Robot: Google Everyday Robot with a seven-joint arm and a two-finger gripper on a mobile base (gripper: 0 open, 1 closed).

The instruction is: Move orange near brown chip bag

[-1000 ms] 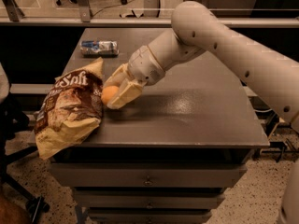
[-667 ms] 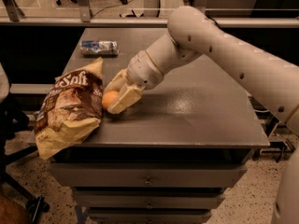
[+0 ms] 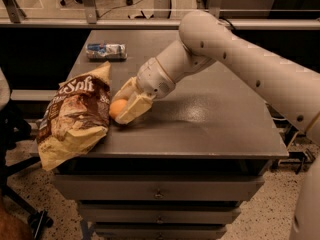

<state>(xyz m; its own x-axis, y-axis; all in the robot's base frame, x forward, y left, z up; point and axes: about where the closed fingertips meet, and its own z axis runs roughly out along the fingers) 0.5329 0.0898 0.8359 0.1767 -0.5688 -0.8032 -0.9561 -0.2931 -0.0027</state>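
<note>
The orange (image 3: 118, 107) sits low on the grey table (image 3: 210, 119), right beside the brown chip bag (image 3: 75, 119), which lies crumpled at the table's front left corner and hangs over the edge. My gripper (image 3: 121, 107) reaches in from the right, its cream fingers (image 3: 132, 110) on either side of the orange and opening. The orange is partly hidden by the front finger.
A small blue-silver can (image 3: 106, 50) lies on its side at the back left of the table. Drawers (image 3: 157, 193) sit under the table front. A chair base (image 3: 30, 214) stands on the floor at the left.
The arm has shifted slightly; the gripper and orange stay next to the bag, lowered a touch toward the table.
</note>
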